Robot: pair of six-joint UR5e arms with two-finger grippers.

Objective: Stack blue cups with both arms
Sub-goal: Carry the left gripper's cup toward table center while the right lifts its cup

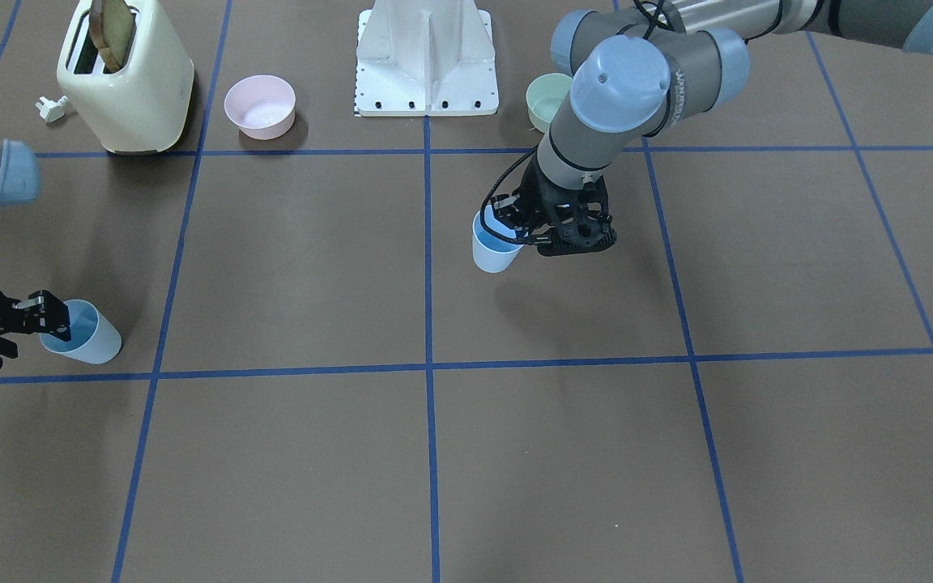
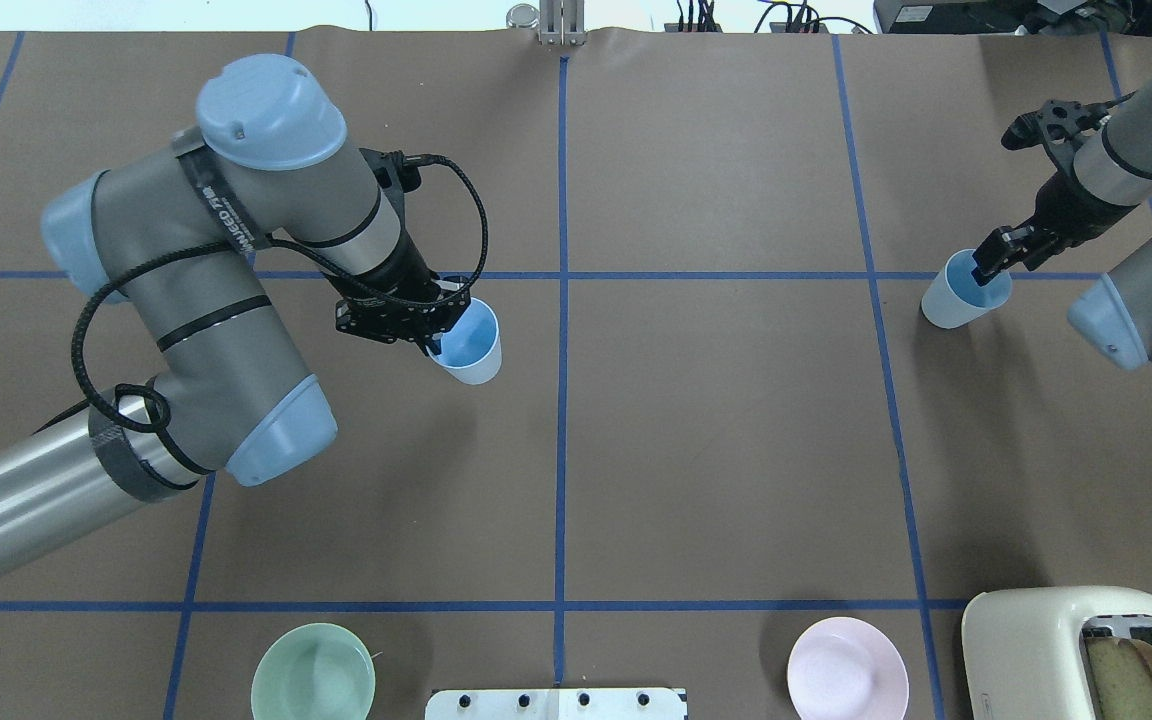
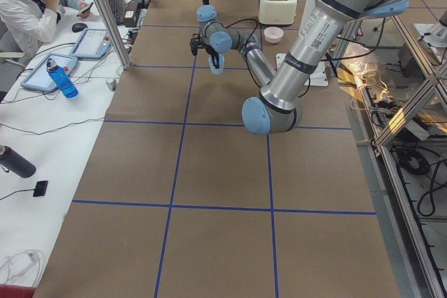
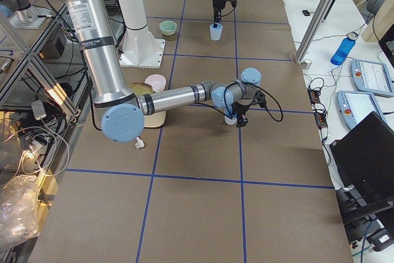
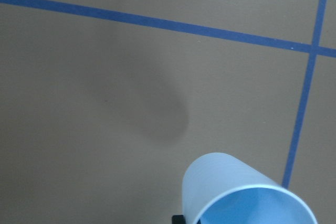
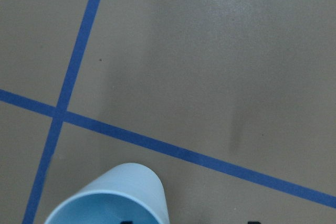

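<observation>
My left gripper (image 2: 431,330) is shut on the rim of one light-blue cup (image 2: 468,342), one finger inside it. It holds the cup above the table near the middle; the cup's shadow lies apart from it. This cup also shows in the front view (image 1: 495,253) and in the left wrist view (image 5: 247,195). My right gripper (image 2: 994,262) is closing on the rim of the other blue cup (image 2: 961,293) at the table's far right. In the front view that cup (image 1: 86,334) is at the left edge. It is standing on the table.
Near the robot's base stand a cream toaster (image 1: 128,81) with toast in it, a pink bowl (image 1: 260,107), the white pedestal (image 1: 426,61) and a pale green bowl (image 1: 546,97). Blue tape lines divide the brown table.
</observation>
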